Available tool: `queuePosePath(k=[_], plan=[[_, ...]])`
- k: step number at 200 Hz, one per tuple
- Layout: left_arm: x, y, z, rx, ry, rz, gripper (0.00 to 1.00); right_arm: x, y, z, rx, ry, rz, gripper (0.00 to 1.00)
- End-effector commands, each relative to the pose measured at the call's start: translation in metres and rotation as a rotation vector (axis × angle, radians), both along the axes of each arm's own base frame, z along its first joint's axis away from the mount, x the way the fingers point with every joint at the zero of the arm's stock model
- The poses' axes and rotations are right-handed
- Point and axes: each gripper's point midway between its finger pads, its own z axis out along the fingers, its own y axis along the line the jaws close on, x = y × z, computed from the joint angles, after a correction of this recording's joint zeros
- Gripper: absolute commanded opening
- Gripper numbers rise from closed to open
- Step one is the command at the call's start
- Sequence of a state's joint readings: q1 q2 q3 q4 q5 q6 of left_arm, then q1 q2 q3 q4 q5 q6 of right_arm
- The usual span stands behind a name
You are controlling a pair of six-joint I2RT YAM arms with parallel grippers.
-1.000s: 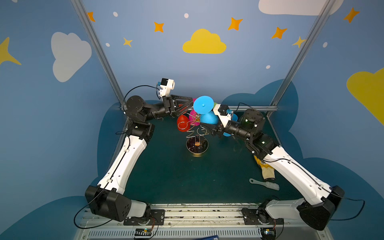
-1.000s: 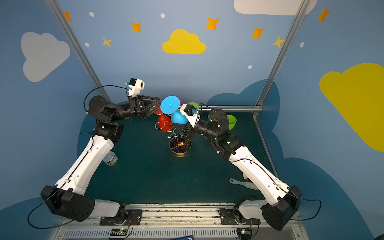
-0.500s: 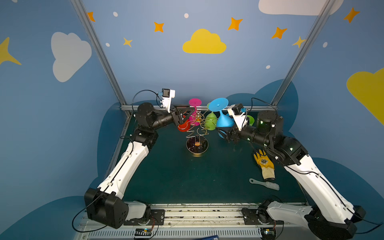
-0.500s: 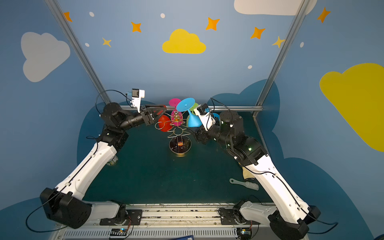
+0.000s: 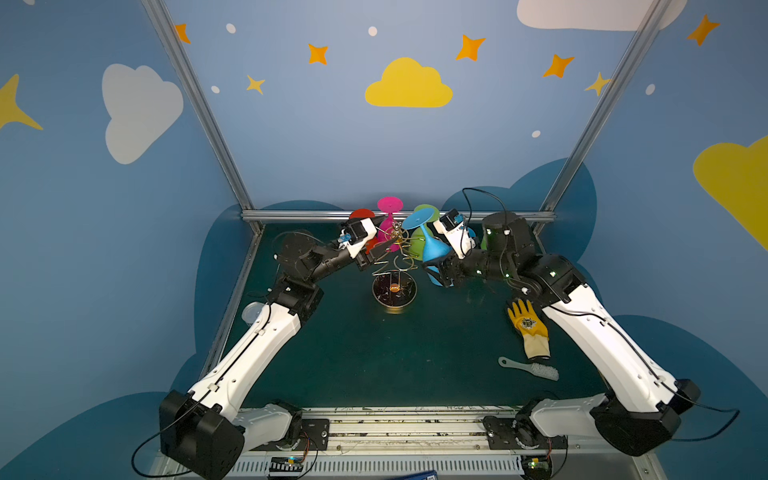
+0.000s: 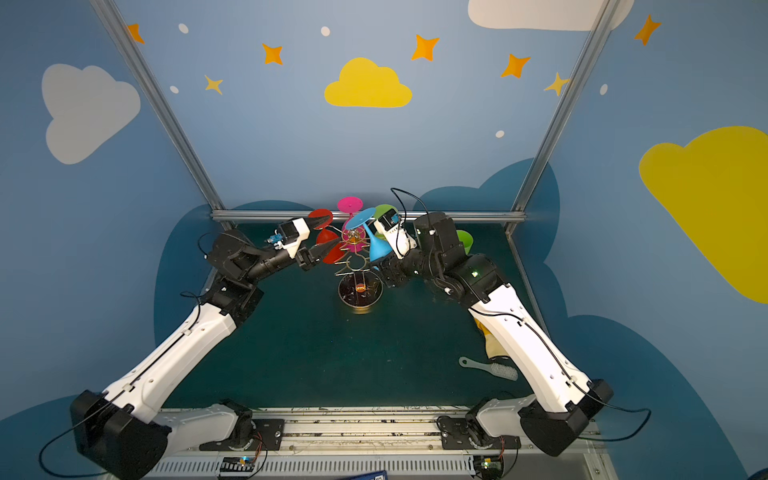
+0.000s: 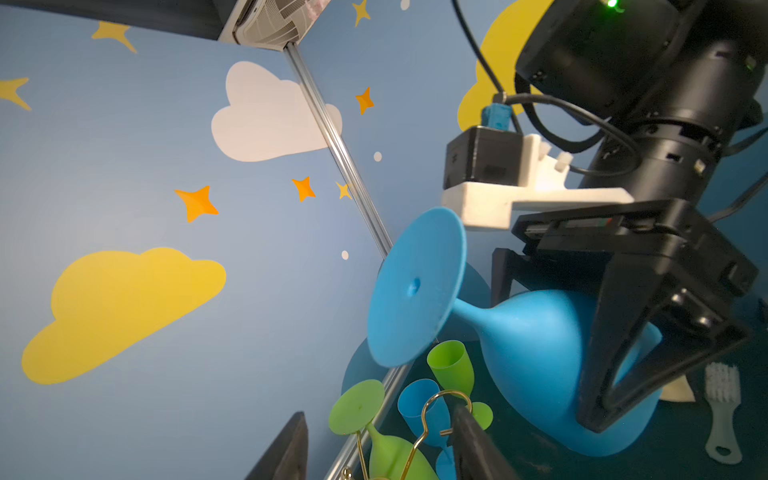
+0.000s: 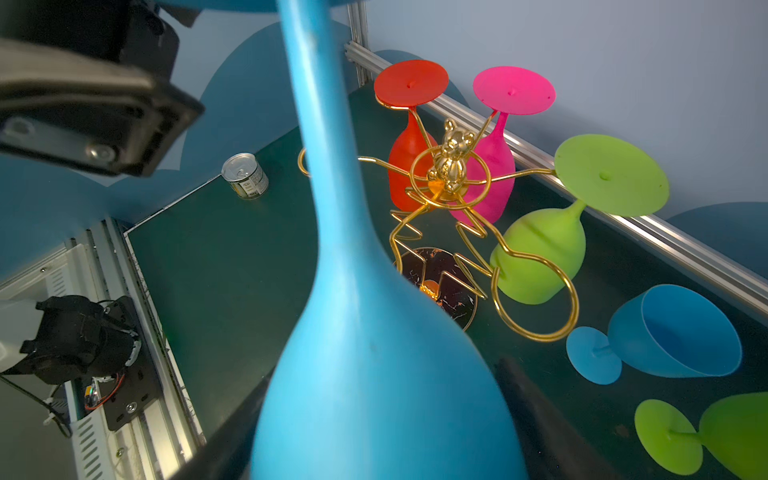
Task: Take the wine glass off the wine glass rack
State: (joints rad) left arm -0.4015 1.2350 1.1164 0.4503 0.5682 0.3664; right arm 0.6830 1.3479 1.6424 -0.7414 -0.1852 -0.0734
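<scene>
Just right of the wine glass rack (image 5: pixel 395 270), your right arm (image 5: pixel 602 332) comes in with its elbow bent and its forearm pointing at the rack. The left arm (image 5: pixel 266 340) reaches in from the rack's other side, forearm raised, wrist up by the rack's top arms.

In both top views the left gripper (image 5: pixel 386 233) covers part of the red glass (image 5: pixel 361 214) hanging on the rack. The right wrist view cuts off the foot of the blue wine glass (image 7: pixel 532 345), and the fingers of the right gripper (image 5: pixel 435 271) show blurred on either side of the bowl.

The right gripper is clamped around that bowl. It holds the blue wine glass tilted, foot upward and leaning toward the rack's top, with the stem apart from the wire.

The left gripper stands partly open and holds nothing. A gold loop (image 7: pixel 424 415) of the rack lies between its fingers (image 7: pixel 473 449), close to one, and you cannot tell whether they touch.
</scene>
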Motion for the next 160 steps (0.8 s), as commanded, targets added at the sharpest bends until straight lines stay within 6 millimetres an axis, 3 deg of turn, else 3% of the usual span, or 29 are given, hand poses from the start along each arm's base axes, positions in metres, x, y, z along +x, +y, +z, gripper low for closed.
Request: queuePosePath(k=[1, 78, 160], plan=[[0.003, -0.002, 0.005, 0.031, -0.119, 0.039, 0.54, -0.005, 0.004, 0.009, 0.017, 0.014, 0.034, 0.24], [0.009, -0.002, 0.005, 0.018, -0.126, 0.066, 0.53, -0.012, 0.021, -0.006, 0.003, 0.092, 0.107, 0.19], [0.005, -0.014, -0.005, 0.063, -0.112, 0.031, 0.42, -0.018, 0.03, -0.011, -0.007, 0.106, 0.136, 0.17]])
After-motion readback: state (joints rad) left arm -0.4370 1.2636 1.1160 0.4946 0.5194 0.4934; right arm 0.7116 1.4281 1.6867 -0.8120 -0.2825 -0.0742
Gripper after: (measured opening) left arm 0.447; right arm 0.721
